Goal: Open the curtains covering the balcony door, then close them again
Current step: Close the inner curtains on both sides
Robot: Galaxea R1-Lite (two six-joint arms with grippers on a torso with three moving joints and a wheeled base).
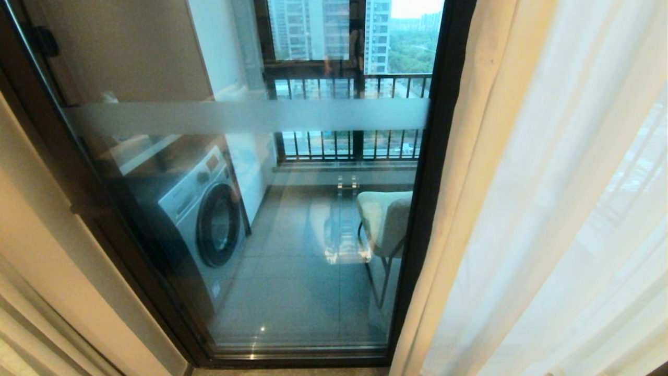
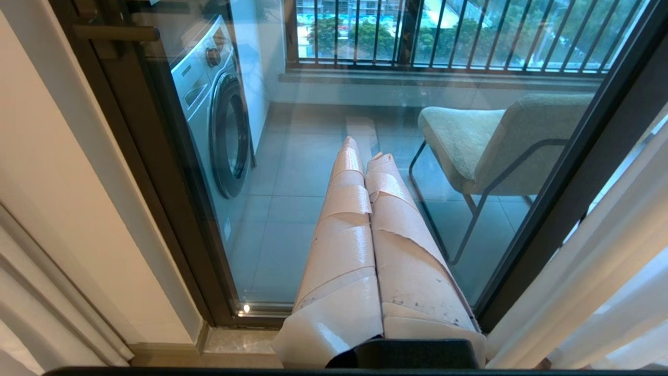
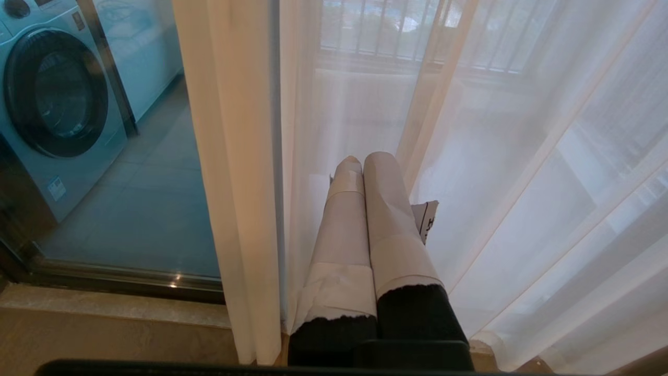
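Head view, left to right: a cream wall, then the balcony door [image 1: 250,209] with its glass fully exposed, a washing machine [image 1: 203,219] and chair [image 1: 383,222] beyond it, then the curtains [image 1: 548,209] gathered at the right, their edge lapping the door's right frame. I judge this pane uncovered; whether closing is yet to come I cannot tell. My left gripper [image 2: 365,156] is clenched, empty, pointing at the glass. My right gripper [image 3: 365,162] is clenched, empty, near the curtain's sheer folds, gripping no fabric that I can see.
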